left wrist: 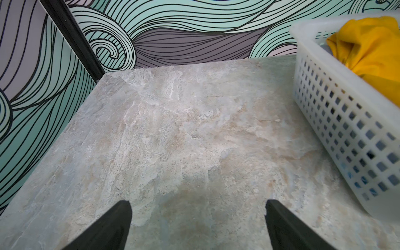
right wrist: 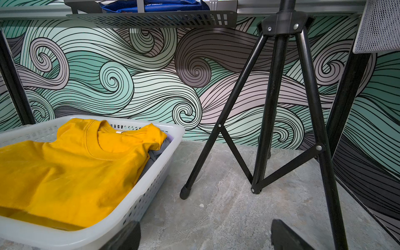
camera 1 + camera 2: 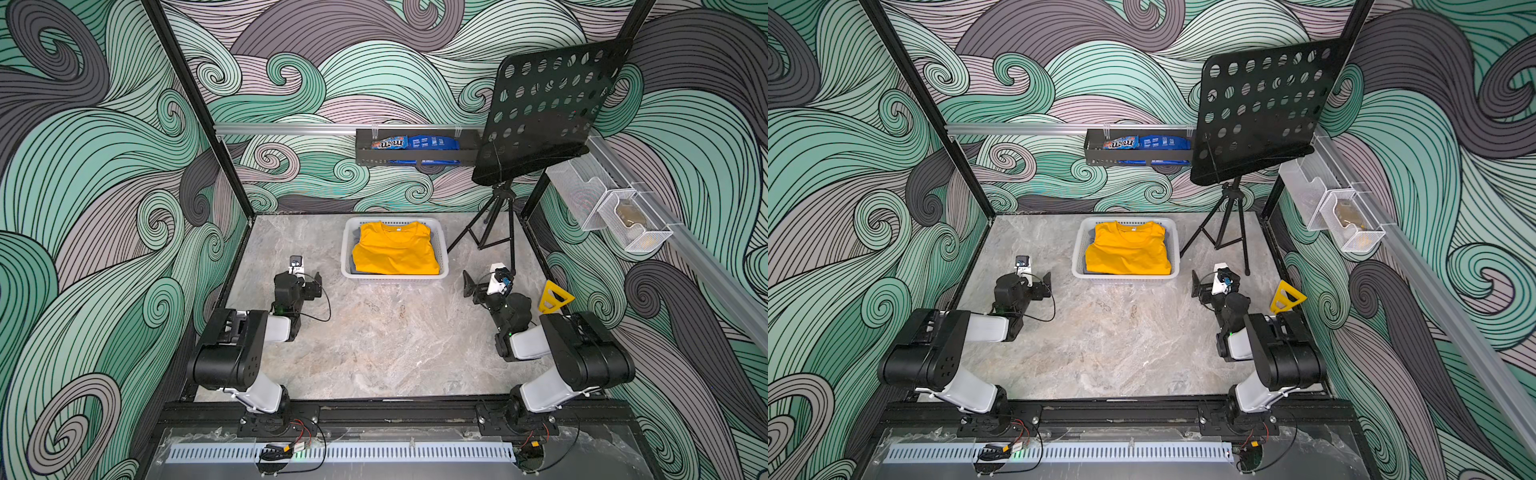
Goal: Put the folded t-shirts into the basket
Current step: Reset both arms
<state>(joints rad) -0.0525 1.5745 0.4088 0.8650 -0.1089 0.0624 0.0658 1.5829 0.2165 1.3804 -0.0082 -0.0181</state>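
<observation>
Nearest the viewer, two black robot arms sit folded low on the grey stone-look counter (image 3: 374, 345). Taking the counter's middle as the clock centre, their working ends are at about 9 and 3 o'clock.

The left gripper (image 1: 198, 207) has its fingers spread wide with only bare counter between them. The right gripper (image 2: 203, 225) is spread just as wide and holds nothing.

Beyond them, at 12 o'clock near the back wall, stands the basket (image 3: 344, 253), white plastic with small square holes in its walls. A mustard yellow t-shirt (image 3: 395, 251) lies folded on top inside it, collar toward the back wall. It is a little rumpled and fills most of the opening. Beneath it, the right wrist view shows an edge of grey cloth (image 2: 154, 155) and a sliver of lavender cloth (image 2: 170, 137). A light blue shirt cannot be told for sure.

No shirt lies on the counter, so the job looks finished. The best handling now is probably to keep both arms clear of the basket rim, so the soft stack is not snagged.
</observation>
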